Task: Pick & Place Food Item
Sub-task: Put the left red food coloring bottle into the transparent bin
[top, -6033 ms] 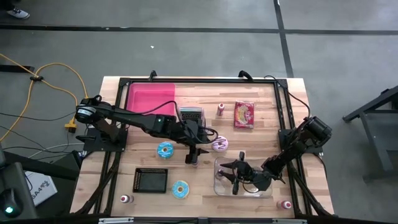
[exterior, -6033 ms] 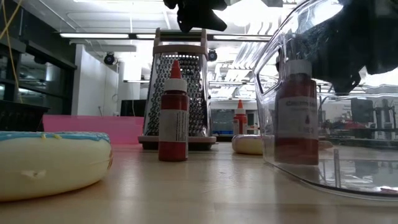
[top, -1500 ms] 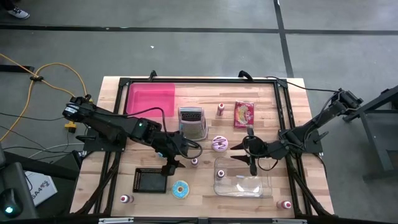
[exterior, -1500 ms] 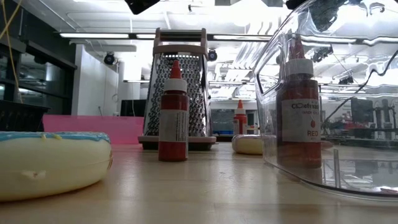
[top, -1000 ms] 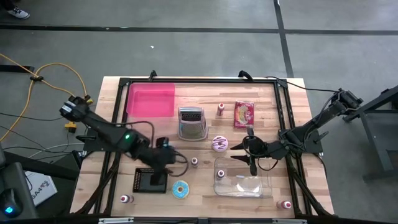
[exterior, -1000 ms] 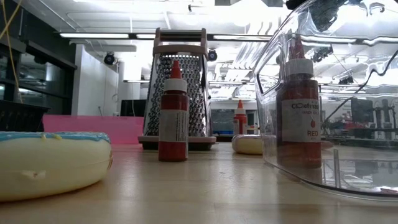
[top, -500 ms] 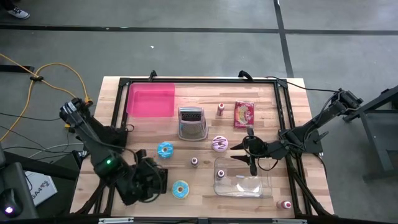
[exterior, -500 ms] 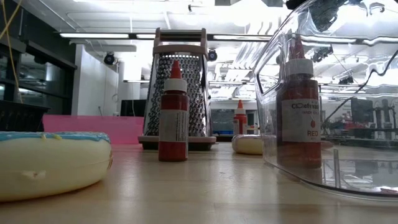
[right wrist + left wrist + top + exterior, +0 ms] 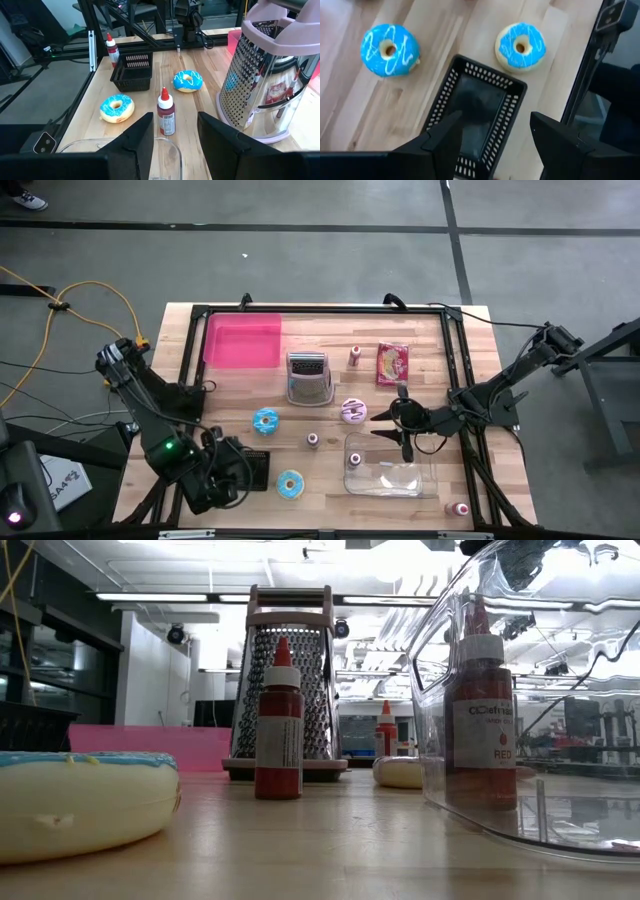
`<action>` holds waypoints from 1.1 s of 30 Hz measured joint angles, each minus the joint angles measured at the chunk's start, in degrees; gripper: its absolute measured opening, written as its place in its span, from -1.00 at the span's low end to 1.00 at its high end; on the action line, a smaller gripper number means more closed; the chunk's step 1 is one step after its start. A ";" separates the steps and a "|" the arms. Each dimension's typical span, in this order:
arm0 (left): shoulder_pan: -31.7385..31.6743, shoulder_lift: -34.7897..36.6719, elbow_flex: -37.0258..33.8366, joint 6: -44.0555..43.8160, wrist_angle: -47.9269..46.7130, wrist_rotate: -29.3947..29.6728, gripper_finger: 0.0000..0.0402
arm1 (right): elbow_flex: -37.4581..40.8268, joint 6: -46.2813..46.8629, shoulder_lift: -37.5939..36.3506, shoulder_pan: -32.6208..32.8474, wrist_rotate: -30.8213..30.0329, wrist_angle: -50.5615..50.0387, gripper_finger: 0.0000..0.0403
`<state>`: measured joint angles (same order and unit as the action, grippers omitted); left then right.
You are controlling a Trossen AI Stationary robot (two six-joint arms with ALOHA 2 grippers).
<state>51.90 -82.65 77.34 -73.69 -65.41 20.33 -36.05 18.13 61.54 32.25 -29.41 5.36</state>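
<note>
High view: the left gripper (image 9: 222, 472) hangs well above the near-left part of the wooden table (image 9: 430, 350), right above the black mesh basket (image 9: 250, 468), its fingers (image 9: 442, 142) spread apart with nothing between them. It is passing over the basket toward the table's near-left corner, with two blue-iced donuts flanking the basket: one donut (image 9: 265, 421) sits just beyond the basket toward the table's middle, the other donut (image 9: 290, 485) lies beside it near the front edge. Which of them the task means cannot be told. The right gripper (image 9: 398, 423) waits over the far rim of the clear plastic container (image 9: 392, 466), jaws parted and empty, probably parked there to stay clear of the left arm. A pink-iced donut (image 9: 354, 411) rests just beyond the container, and a small red-capped bottle (image 9: 312, 440) stands between the donuts and the container. Farther back stand a metal box grater (image 9: 308, 376), a second small bottle (image 9: 355, 357), a pink snack packet (image 9: 393, 364) and a pink bin (image 9: 242, 340) at the far-left corner. The tabletop is pale planked wood inside a black frame; around it is grey concrete floor with a yellow cable (image 9: 70, 305) trailing on the left, and the low view shows a bright workshop with ceiling strip lights behind.
</note>
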 joint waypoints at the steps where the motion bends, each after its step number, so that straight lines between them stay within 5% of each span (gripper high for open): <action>1: -0.27 -0.12 0.00 0.06 0.02 -1.59 0.12 | 0.00 0.00 0.00 0.00 0.00 -0.02 -0.31; 5: -1.96 -1.14 0.01 1.79 0.01 -6.52 0.12 | 0.00 0.00 0.00 0.00 0.01 -0.02 -0.31; 15: -2.29 -1.53 0.02 2.96 0.56 -7.97 0.12 | 0.00 0.01 0.00 -0.01 0.01 0.00 -0.31; 33: 11.08 -5.23 0.02 -19.16 -0.60 -4.74 0.12 | 0.00 0.00 0.00 0.00 0.00 -0.02 -0.31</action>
<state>62.98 -87.88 77.36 -92.85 -66.01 15.59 -36.05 18.14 61.54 32.25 -29.40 5.34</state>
